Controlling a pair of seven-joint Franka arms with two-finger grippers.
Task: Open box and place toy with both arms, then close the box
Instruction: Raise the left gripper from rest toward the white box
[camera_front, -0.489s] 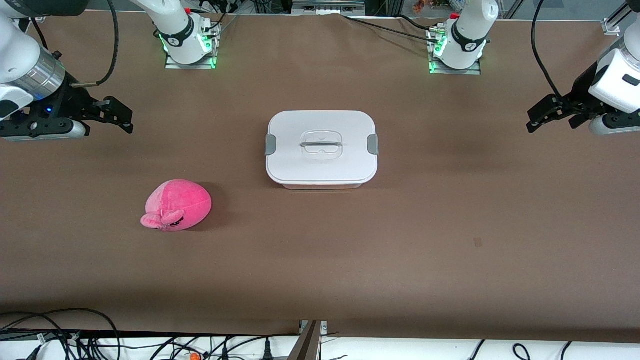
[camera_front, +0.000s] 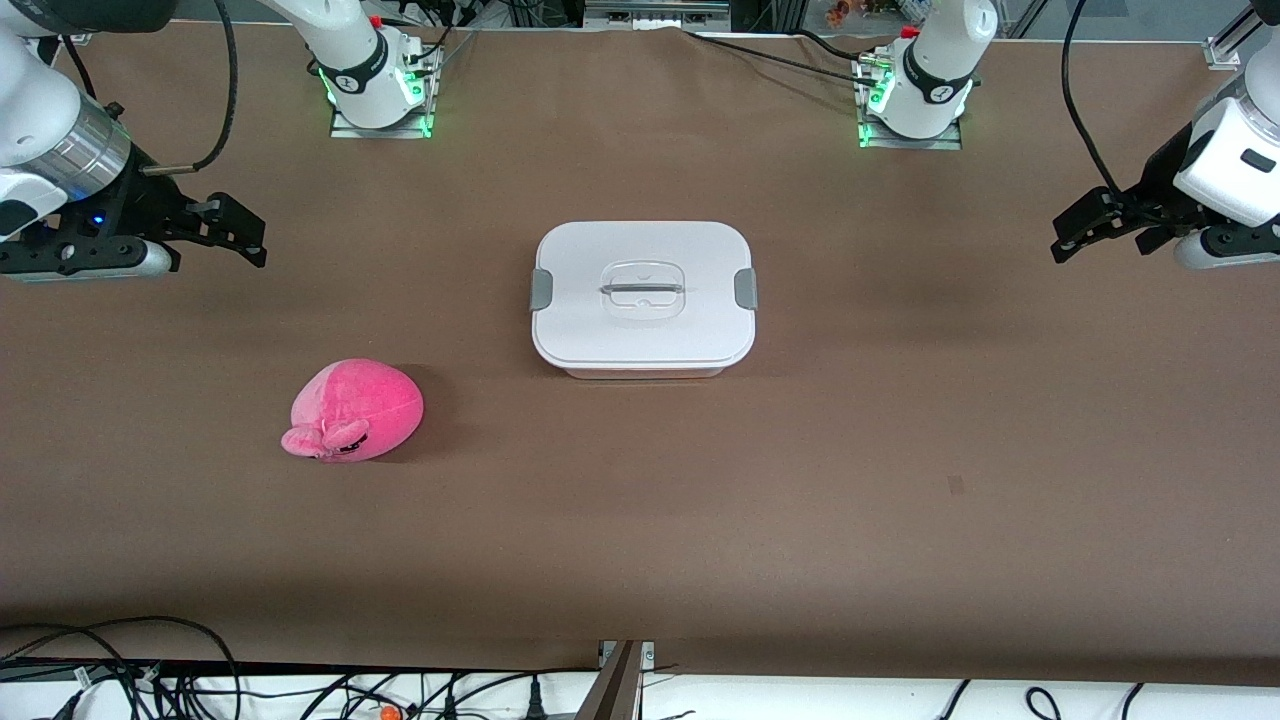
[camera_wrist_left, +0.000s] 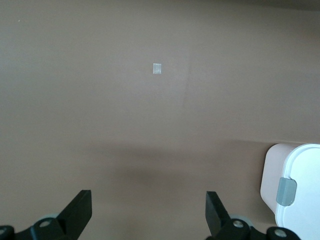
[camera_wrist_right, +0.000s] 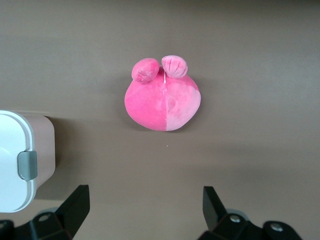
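Left end effector (camera_front: 1075, 238) fingers apart, empty, over table; right end effector (camera_front: 240, 232) likewise.

White jointed arms (camera_front: 940, 60) wearing black bands; green lights glowing at bases (camera_front: 380, 100); black cables (camera_front: 225, 90) trailing; black two-finger grippers showing.

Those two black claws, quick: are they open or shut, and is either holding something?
Left gripper: open, holding nothing, up over bare table at its own end.
Right gripper: open, holding nothing, up over bare table at its own end.
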